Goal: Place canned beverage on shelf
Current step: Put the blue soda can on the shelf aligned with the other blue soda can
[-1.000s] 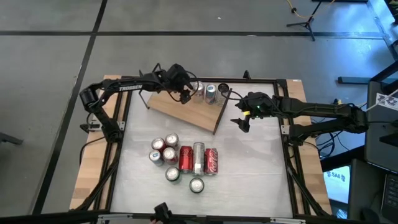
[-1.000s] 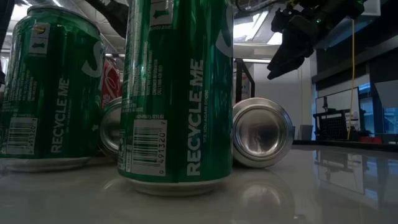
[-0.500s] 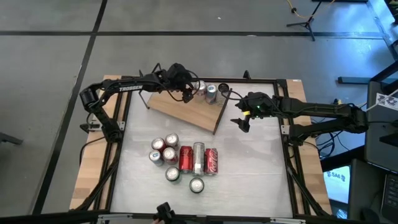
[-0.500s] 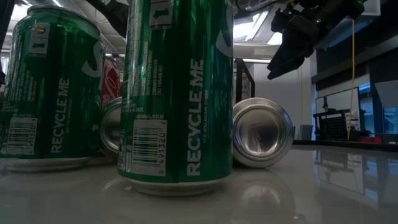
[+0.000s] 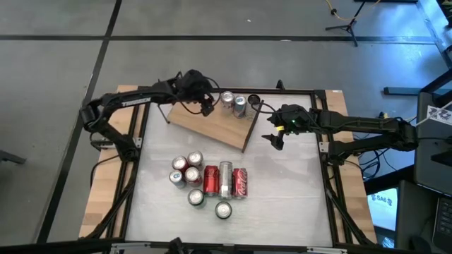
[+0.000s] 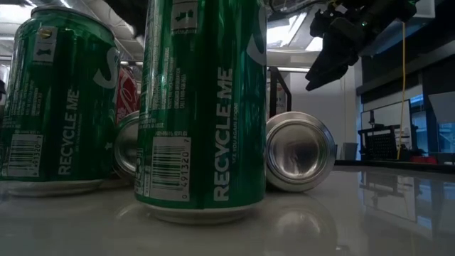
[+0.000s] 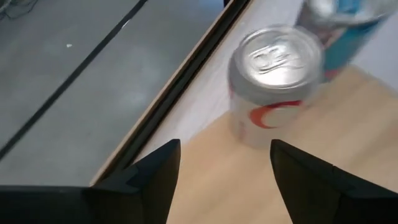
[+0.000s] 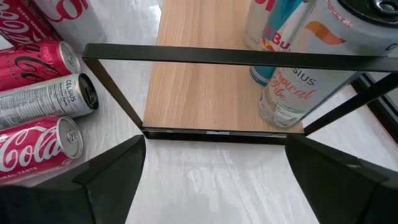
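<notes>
The light-brown wooden shelf [image 5: 212,123] stands at the table's far middle on thin black wire supports. Three cans stand upright on its far end: a silver can with a red mark [image 5: 227,99] [image 7: 273,81], a blue and silver can [image 5: 239,105] and a pale Celsius can [image 5: 253,102] [image 8: 311,68]. My left gripper [image 5: 209,106] [image 7: 224,168] is open and empty over the shelf, just left of the silver can. My right gripper [image 5: 274,137] [image 8: 217,186] is open and empty above the table, off the shelf's right end.
Several more cans [image 5: 205,180] stand or lie in a cluster on the white tabletop nearer the front: green ones [image 6: 202,107] upright, red Coca-Cola cans [image 8: 37,143] and a silver Celsius can [image 8: 43,102] on their sides. The table's black frame [image 5: 304,90] runs just behind the shelf.
My left gripper has risen a little beside the silver can. The can stays standing on the shelf's far end, now apart from the fingers.
</notes>
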### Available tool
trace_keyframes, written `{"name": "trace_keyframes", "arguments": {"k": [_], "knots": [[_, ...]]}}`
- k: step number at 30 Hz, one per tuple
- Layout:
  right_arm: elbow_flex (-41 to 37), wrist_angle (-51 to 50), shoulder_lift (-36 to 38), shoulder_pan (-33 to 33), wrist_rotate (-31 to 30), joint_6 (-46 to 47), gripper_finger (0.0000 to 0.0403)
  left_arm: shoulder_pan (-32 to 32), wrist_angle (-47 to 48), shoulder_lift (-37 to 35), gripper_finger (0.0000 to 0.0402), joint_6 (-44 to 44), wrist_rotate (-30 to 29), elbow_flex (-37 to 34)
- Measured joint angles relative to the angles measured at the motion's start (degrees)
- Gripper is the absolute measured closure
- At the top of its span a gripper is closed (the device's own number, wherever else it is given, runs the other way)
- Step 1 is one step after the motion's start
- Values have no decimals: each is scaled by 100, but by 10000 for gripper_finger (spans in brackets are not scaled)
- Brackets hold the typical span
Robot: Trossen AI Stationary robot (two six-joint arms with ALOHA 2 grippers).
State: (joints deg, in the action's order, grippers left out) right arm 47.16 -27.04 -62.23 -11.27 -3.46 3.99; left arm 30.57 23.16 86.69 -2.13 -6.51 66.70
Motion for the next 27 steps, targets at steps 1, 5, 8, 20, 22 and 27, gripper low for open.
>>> {"name": "trace_keyframes", "arguments": {"k": [1, 5, 8, 20, 22, 27], "knots": [[0, -1, 0, 0, 1, 0, 22, -47, 110, -102, 162, 123, 1, 2], [-2, 1, 0, 0, 1, 1, 22, -255, 552, -474, 162, 638, 20, 2], [0, -1, 2, 0, 2, 2, 22, -411, 896, -765, 162, 807, 173, 2], [0, 0, 0, 0, 0, 1, 22, -863, 1624, -1366, 157, 1520, 473, 2], [0, 1, 1, 1, 2, 2, 22, -913, 1775, -1367, 146, 1422, 473, 4], [-1, 1, 2, 0, 2, 2, 22, -1003, 2106, -1363, 97, 1294, 469, 4]]}}
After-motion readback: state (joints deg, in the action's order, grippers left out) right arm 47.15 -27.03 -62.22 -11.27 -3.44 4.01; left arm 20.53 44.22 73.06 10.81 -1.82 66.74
